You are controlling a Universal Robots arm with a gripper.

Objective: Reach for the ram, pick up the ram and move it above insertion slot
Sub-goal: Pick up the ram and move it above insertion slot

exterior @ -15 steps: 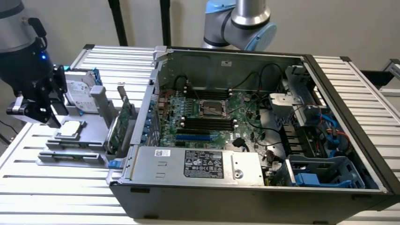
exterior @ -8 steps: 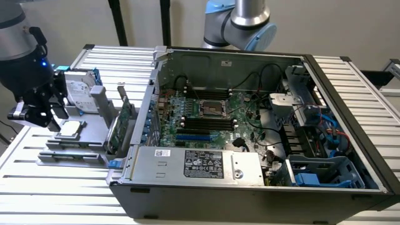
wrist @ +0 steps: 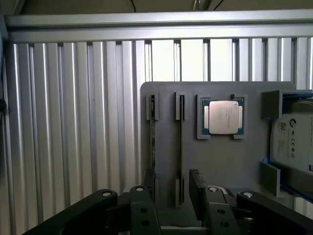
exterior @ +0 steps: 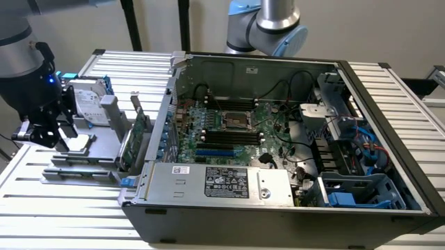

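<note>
Ram (wrist: 180,147) on edge in grey holder (wrist: 220,166), jaws spread either side

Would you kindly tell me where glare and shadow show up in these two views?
Wrist view: the table slats beyond the grey holder are washed out white, the processor lid catches a pale sheen, and the open hand sits dark in the foreground. Exterior view: soft, even light with no hard shadows, though the computer case is dimmer inside than the slats around it.

Ribbed silver table (wrist: 73,122), plain grey tray (wrist: 220,161), silver processor (wrist: 224,117) — black jaws — green motherboard (exterior: 270,113), black insertion slot (exterior: 230,136).
</note>
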